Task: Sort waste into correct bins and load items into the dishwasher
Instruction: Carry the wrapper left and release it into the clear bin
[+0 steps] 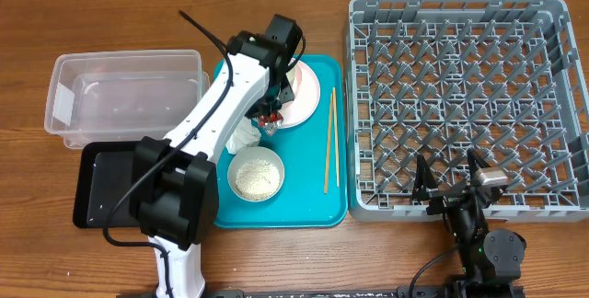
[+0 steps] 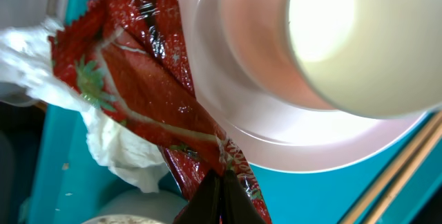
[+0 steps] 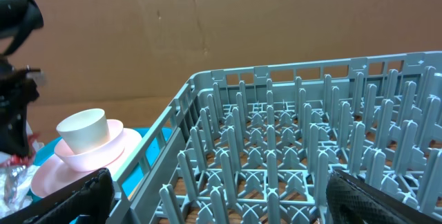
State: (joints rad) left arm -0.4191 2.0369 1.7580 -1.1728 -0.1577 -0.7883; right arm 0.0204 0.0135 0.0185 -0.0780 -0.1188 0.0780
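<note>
My left gripper (image 2: 222, 200) is shut on the crinkled red foil wrapper (image 2: 141, 92), over the teal tray beside the pink plate (image 2: 290, 141); from overhead it sits at the plate's left edge (image 1: 270, 119). The cream cup (image 2: 359, 37) stands in the pink bowl (image 3: 97, 151) on the plate. The white napkin (image 2: 117, 148) lies under the wrapper. The whitish bowl (image 1: 256, 174) holds the rice. Two chopsticks (image 1: 329, 142) lie on the tray's right. My right gripper (image 1: 451, 180) is open at the near edge of the grey dish rack (image 1: 460, 105).
The teal tray (image 1: 308, 201) holds the dishes. The clear tub (image 1: 124, 96) is at the left, the black tray (image 1: 106, 188) in front of it. The left arm reaches across both. Wooden table all round.
</note>
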